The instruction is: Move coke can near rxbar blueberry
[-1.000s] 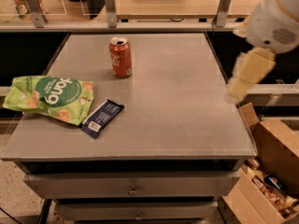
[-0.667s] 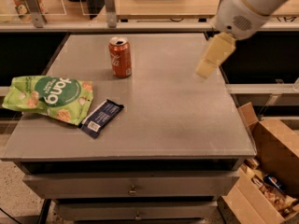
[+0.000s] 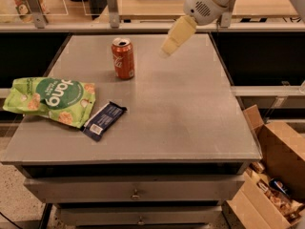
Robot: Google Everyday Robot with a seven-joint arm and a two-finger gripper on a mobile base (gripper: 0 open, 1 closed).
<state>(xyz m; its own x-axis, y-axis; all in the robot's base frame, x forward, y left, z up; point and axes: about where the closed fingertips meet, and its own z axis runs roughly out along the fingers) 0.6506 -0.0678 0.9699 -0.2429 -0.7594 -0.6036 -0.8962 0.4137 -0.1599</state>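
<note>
The coke can (image 3: pixel 123 58), red with a silver top, stands upright on the grey table (image 3: pixel 181 113) at the back left of centre. The rxbar blueberry (image 3: pixel 104 120), a flat dark blue wrapper with a white patch at its near end, lies near the front left, touching the green bag. My gripper (image 3: pixel 167 47), cream-coloured, hangs from the white arm above the back of the table, to the right of the can and apart from it. It holds nothing that I can see.
A green snack bag (image 3: pixel 51 99) lies at the table's left edge. Open cardboard boxes (image 3: pixel 271 175) stand on the floor to the right. A shelf with rails (image 3: pixel 143 13) runs behind the table. Drawers sit under the tabletop.
My arm and gripper have swung left from the table's right edge to above its back middle, closer to the can. The can, bar and bag have not moved.
</note>
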